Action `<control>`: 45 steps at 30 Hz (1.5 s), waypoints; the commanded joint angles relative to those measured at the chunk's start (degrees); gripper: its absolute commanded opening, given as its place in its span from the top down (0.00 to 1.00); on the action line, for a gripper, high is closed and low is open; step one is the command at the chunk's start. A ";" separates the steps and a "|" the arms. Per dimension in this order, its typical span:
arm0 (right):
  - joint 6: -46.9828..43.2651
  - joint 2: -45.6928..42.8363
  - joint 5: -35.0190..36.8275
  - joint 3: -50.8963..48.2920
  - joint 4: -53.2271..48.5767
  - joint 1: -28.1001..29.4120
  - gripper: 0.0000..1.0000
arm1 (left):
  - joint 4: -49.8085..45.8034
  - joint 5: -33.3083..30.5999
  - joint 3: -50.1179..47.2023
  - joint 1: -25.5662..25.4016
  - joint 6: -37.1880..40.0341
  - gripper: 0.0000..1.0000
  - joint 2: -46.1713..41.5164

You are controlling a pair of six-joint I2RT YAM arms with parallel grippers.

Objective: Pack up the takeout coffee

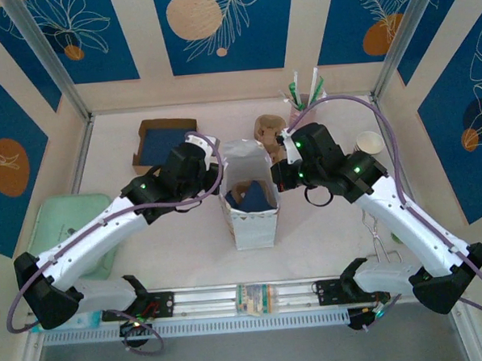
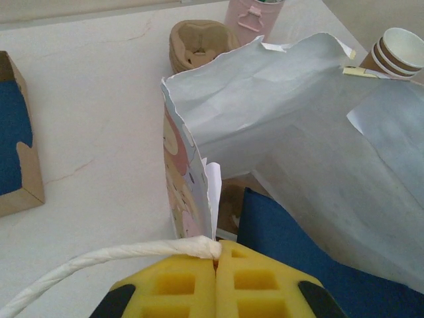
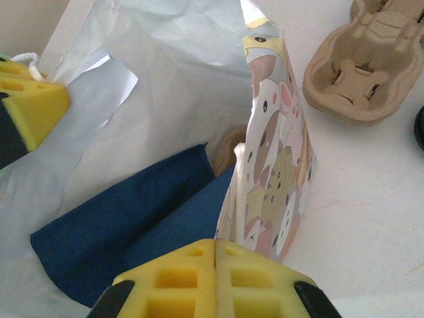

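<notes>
From up top I see both arms reaching in to the white paper bag (image 1: 255, 224), which stands upright mid-tabletop (image 1: 180, 252) with its mouth spread wide.

My left claw (image 2: 216, 257) is clenched, its yellow pads pinching the bag's twisted white paper handle (image 2: 99, 260) at the left rim. My right claw (image 3: 215, 250) is clenched too, gripping the top edge of the bag's printed side panel on the right.

Down inside the bag, a tan rounded shape (image 3: 228, 147) peeks out beside a dark blue napkin (image 3: 132, 218). I take it for the takeout coffee, though I cannot make out a lid from here. It sits low in the bag, below and between the two claws, touching neither one. From the left wrist it lies just past the pads, under the bag's left wall.

Outside the bag, a moulded cup carrier (image 3: 361, 66) rests on the tabletop behind it. A stack of paper cups (image 1: 369, 144) stands off to the right.
</notes>
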 commanded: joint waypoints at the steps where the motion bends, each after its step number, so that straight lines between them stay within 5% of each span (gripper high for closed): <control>1: 0.41 -1.37 -1.43 -0.84 1.87 -0.69 1.00 | 2.79 0.68 -0.55 0.51 0.59 0.93 0.14; 22: 0.62 -1.73 -2.39 -3.84 3.15 -3.16 1.00 | 4.96 1.36 -1.20 0.82 1.12 0.90 3.24; 26: 0.75 -1.64 -2.48 -3.81 3.15 -3.43 1.00 | 4.55 1.03 -1.25 0.93 0.77 0.74 3.23; 31: 0.73 -1.55 -2.39 -3.02 2.94 -3.71 0.89 | 3.69 -0.26 -0.26 0.95 1.01 0.55 2.41; 39: 0.58 -0.80 -2.57 -0.88 2.45 -3.78 0.69 | 1.88 -1.61 1.56 1.06 2.21 0.40 1.02; 45: -0.27 -0.76 -1.81 1.19 1.81 -3.78 0.40 | 0.61 -2.92 3.25 1.30 4.31 0.29 -0.29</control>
